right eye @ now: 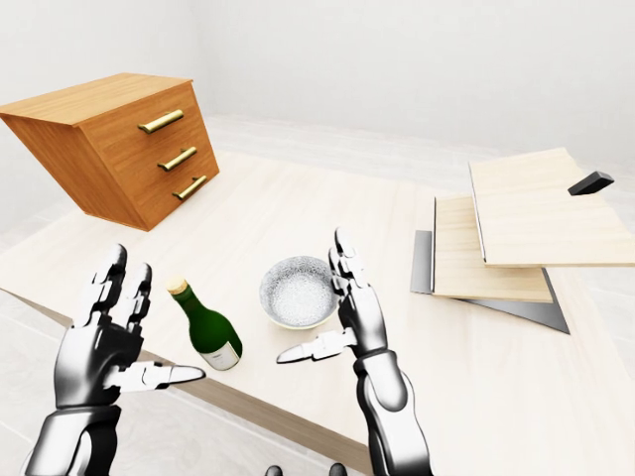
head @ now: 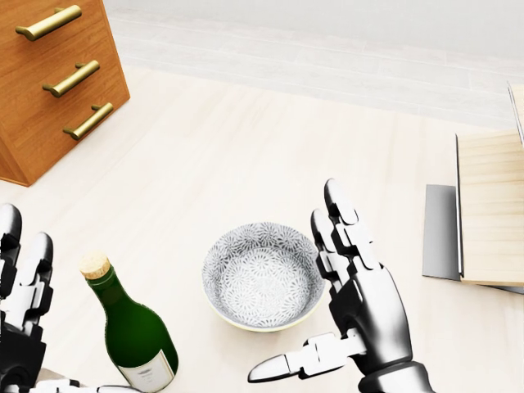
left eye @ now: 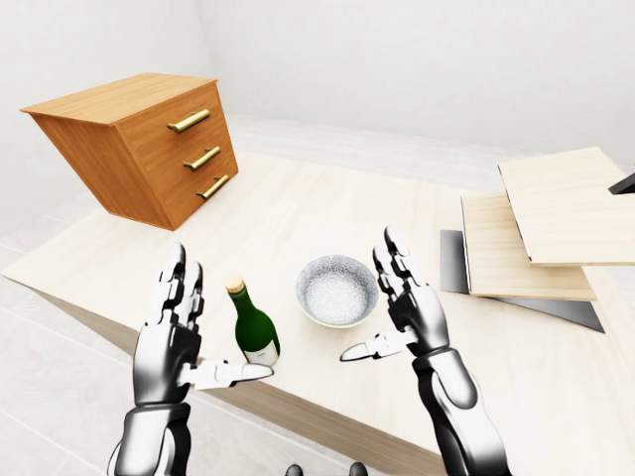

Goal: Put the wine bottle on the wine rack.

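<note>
With both hands spread and their fingers released, the left hand (left eye: 171, 342) just beside the wine bottle (left eye: 254, 328) standing near the bench (left eye: 327, 213) edge at lower left could knock it over the edge or into the bowl (left eye: 337, 290).

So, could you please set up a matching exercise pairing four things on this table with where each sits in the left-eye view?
Things:
1. wine bottle
2. patterned bowl
3. wooden drawer chest
4. stacked wooden boards

Places in the left-eye view:
A. upper left, brass handles showing
B. right side, over a dark grey sheet
C. between the two open hands, right of the bottle
D. upright near the table's bottom edge, beside the left hand

Pairs: 1-D, 2-C, 3-A, 4-B
</note>
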`<state>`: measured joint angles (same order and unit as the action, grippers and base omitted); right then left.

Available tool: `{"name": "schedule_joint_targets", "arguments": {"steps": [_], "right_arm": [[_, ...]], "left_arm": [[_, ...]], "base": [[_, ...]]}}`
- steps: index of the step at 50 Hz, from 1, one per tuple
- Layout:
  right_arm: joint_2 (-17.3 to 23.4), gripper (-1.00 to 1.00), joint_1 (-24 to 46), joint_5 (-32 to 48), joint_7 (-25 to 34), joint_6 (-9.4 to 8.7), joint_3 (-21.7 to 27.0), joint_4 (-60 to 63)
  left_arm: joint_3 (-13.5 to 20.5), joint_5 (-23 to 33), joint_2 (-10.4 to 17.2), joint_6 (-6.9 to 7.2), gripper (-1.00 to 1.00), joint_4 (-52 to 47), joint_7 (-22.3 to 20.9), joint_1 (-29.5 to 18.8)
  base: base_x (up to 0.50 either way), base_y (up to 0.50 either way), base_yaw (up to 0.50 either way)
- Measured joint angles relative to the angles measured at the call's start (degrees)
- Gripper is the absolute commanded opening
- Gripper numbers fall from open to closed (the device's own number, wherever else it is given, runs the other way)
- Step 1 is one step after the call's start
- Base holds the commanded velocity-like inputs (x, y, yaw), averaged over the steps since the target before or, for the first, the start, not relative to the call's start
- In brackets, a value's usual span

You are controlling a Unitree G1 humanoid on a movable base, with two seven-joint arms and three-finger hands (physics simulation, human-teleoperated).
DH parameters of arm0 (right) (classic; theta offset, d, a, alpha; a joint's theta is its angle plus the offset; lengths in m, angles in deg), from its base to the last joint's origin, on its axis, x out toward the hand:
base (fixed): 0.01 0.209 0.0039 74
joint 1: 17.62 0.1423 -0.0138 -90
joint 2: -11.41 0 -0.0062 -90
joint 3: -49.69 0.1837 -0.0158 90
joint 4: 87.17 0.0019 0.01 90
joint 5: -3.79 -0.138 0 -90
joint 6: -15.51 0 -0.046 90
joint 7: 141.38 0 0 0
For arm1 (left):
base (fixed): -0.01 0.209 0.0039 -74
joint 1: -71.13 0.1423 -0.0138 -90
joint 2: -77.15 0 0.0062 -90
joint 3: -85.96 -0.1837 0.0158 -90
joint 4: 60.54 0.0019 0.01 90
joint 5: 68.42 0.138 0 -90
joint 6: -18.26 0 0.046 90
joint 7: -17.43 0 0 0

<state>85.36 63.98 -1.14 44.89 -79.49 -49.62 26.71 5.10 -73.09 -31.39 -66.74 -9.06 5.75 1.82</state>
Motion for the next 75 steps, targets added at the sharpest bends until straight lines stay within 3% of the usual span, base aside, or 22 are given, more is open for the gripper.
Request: {"name": "schedule_joint_targets", "arguments": {"steps": [8,18,45,61,75], "right_arm": [[-0.1,1.00,0.0,1.0,-0.4,0.00,-1.6,0.0],[-0.4,1.00,0.3,2.1,-1.1,0.00,-4.6,0.7],[-2.1,1.00,4.1,3.9,-3.4,0.00,-10.1,0.7],[-3.4,1.00,5.6,4.6,-4.1,0.00,-12.8,-1.6],[-5.4,1.00,7.6,5.0,-4.5,0.00,-14.2,-7.3]], "left_arm": [[2.0,-0.8,-0.6,-0.05,1.00,-0.2,-1.1,0.7],[5.7,-2.2,-1.7,-1.12,1.00,0.9,-3.4,1.9],[19.3,-7.9,-6.0,-4.10,1.00,4.6,-12.2,3.6],[27.8,-11.2,-6.5,-2.29,1.00,4.0,-14.7,2.4],[32.1,-12.7,-7.4,-0.70,1.00,3.0,-16.5,1.6]], "base": [[0.00,0.00,0.00],[0.00,0.00,0.00],[0.00,0.00,0.00],[0.00,0.00,0.00],[0.00,0.00,0.00]]}}
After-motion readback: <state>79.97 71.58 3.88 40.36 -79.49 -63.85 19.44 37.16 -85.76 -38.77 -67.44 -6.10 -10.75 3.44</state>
